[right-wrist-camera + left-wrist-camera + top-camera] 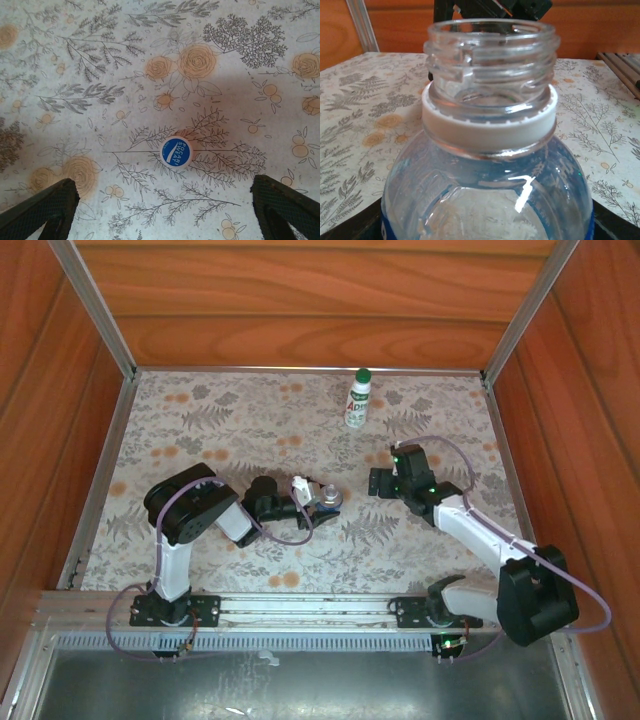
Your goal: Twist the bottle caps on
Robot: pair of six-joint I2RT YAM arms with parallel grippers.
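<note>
Directly under right gripper (162, 202); blue cap (176, 151)

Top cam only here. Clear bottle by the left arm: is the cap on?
Observer: No. The left wrist view shows the clear bottle with bare threads and an open mouth.
Operator: Where's its cap?
Observer: The blue cap lies top up on the table, in the right wrist view.
Operator: Right jaws?
Observer: Wide open, one on each side of the cap, above it and not touching it.
</note>
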